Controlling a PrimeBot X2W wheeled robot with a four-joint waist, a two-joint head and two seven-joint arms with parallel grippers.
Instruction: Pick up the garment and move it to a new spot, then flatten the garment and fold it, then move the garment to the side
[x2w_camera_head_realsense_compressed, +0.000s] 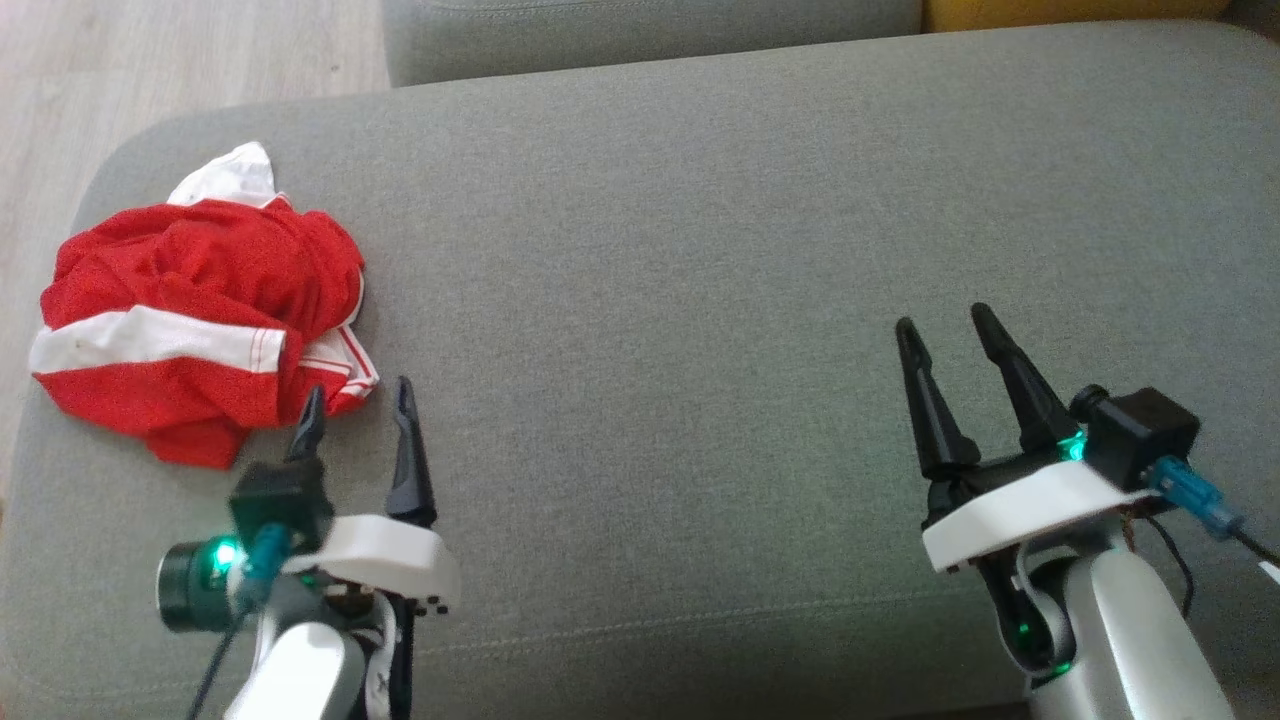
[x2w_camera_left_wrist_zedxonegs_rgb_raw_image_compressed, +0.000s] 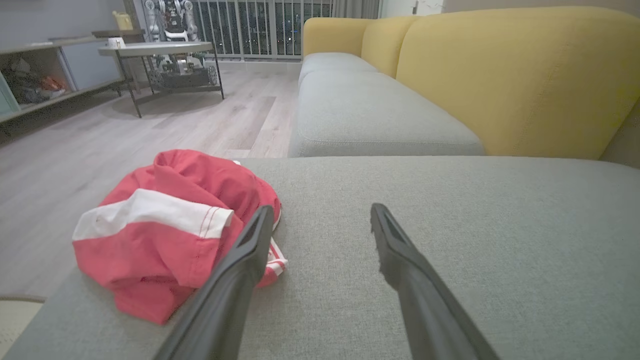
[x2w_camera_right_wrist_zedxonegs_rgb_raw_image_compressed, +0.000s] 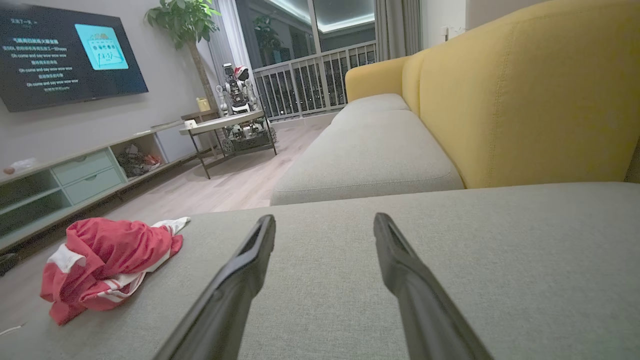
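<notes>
The garment is a crumpled red piece with white bands, lying in a heap near the left end of a grey cushion. My left gripper is open just in front of it, its left finger overlapping the heap's near edge in view, nothing between the fingers. From the left wrist the garment sits left of the open left gripper. My right gripper stands open over bare cushion far to the right. In the right wrist view the garment lies far left of the right gripper.
The cushion's rounded left edge drops to a pale wood floor. A second grey seat with a yellow backrest lies beyond. A low table, a shelf unit and a screen stand across the room.
</notes>
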